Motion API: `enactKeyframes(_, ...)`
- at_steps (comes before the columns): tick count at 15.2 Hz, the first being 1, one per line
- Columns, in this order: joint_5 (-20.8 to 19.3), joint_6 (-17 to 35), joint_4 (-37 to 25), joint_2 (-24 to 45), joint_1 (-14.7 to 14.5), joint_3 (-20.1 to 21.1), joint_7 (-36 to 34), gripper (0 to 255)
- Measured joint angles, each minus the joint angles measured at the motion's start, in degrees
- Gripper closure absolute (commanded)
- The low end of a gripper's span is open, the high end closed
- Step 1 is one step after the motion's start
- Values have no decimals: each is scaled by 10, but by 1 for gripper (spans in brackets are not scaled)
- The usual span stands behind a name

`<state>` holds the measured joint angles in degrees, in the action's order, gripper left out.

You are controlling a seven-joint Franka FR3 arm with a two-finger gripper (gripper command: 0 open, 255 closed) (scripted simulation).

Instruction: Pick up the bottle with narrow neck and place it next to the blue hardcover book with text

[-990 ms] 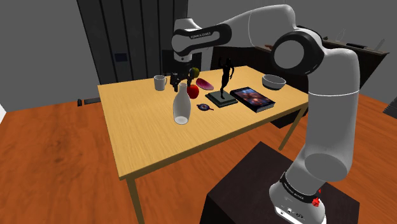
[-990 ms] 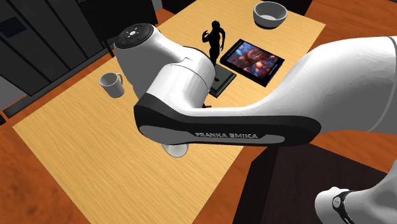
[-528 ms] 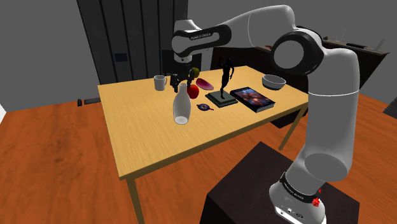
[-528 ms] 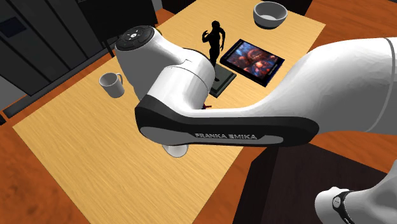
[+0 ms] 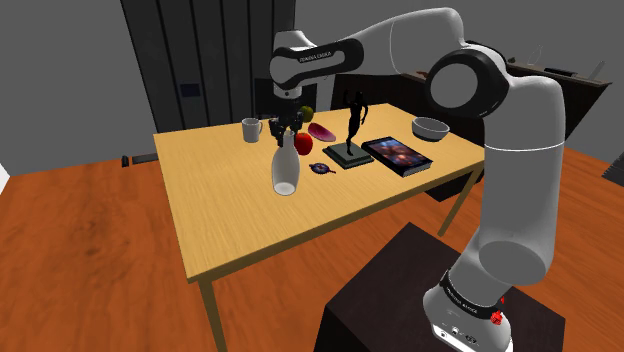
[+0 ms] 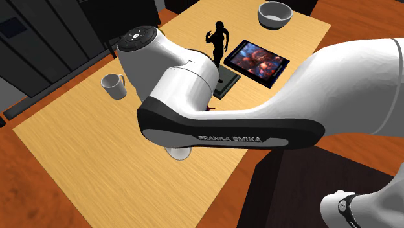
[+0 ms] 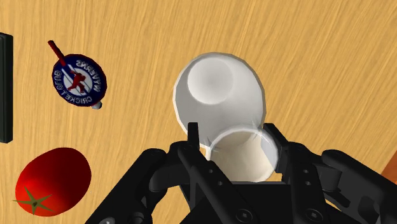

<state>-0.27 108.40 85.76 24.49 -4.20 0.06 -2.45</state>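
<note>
Pincer (image 7: 234, 137) open and straight above the upright white bottle (image 7: 216, 89), fingers straddling its narrow neck but not clearly gripping; it stands mid-desk (image 5: 240, 215), book (image 5: 397, 153) well off toward the shoulder view's right.

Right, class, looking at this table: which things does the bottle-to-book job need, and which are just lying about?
Needed for the job:
bottle
book
gripper

Just lying about:
mug
tomato
bowl
statuette
badge
</note>
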Motion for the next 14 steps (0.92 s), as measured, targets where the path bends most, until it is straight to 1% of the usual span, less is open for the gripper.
enactKeyframes(2,0,0,0,0,0,0,0,255)
enactKeyframes(5,0,-14,-12,-1,0,0,0,255)
enactKeyframes(14,0,-79,-70,-9,0,0,0,255)
